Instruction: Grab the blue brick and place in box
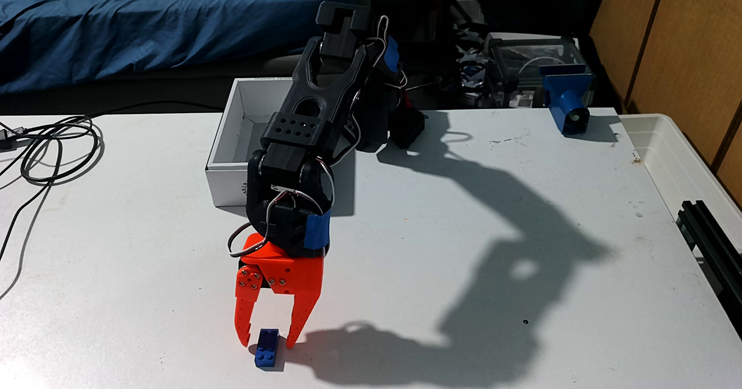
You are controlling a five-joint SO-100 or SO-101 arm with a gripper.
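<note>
Fixed view: your gripper [268,343] stood partly open and held nothing, its fingers either side of the blue brick [268,349] on the table [401,220].
You could judge the brick light, stiff and smooth; its long flat sides were the best hold, well before the box [225,184].

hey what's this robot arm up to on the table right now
A black arm with an orange gripper has its open fingers reaching down around a small blue brick near the front of the white table. The brick lies on the table between the fingertips, not yet gripped. The white box sits open behind the arm.
</note>
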